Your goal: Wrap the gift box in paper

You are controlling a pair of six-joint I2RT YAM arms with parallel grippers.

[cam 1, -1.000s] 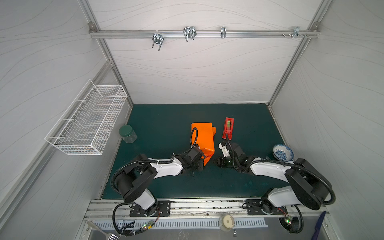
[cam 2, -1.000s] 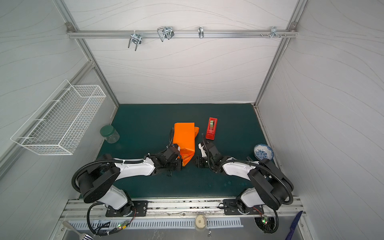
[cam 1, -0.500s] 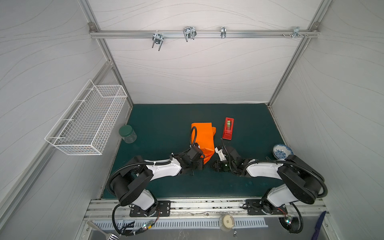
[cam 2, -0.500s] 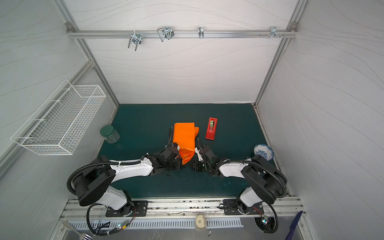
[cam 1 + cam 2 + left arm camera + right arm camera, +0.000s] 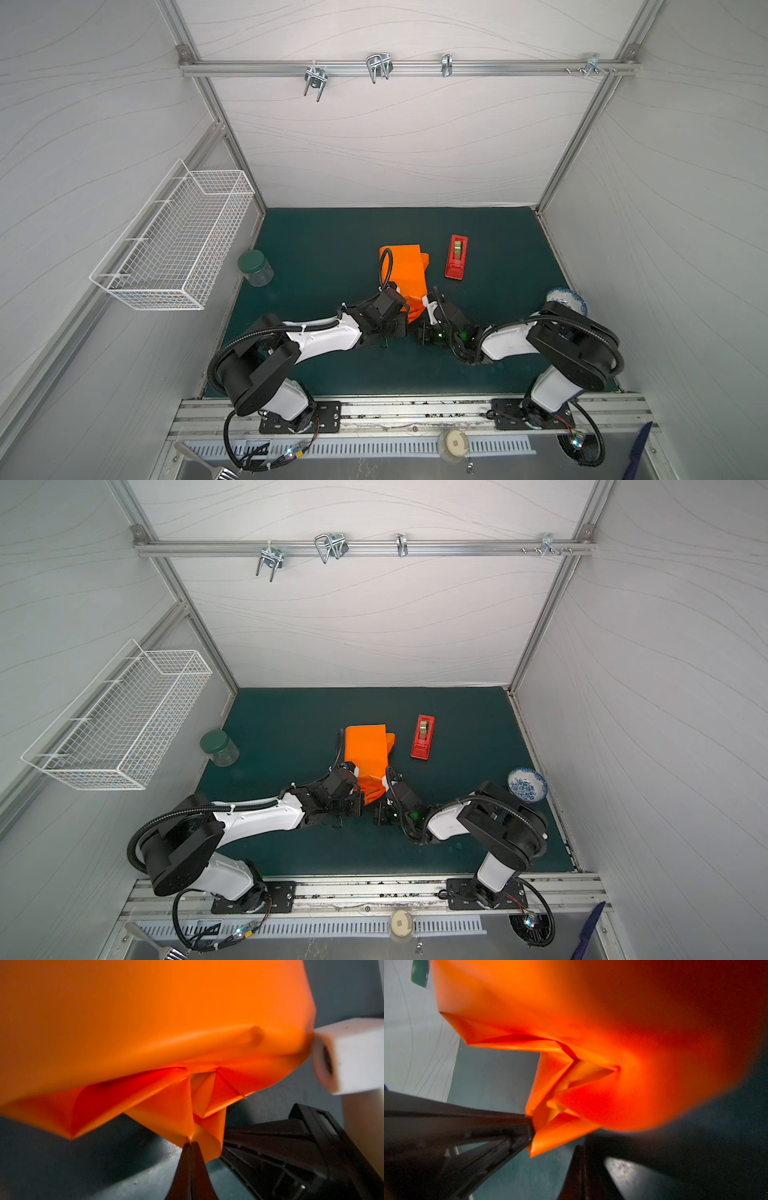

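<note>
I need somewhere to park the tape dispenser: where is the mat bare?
Bare mat: between jar and paper; behind paper and tape dispenser to the back wall; between dispenser and bowl. Crowded: paper's near end, where left claw and right claw converge.

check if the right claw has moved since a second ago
Yes. In a top view the right claw has slid left, farther from the red tape dispenser, toward the near end of the paper.
</note>
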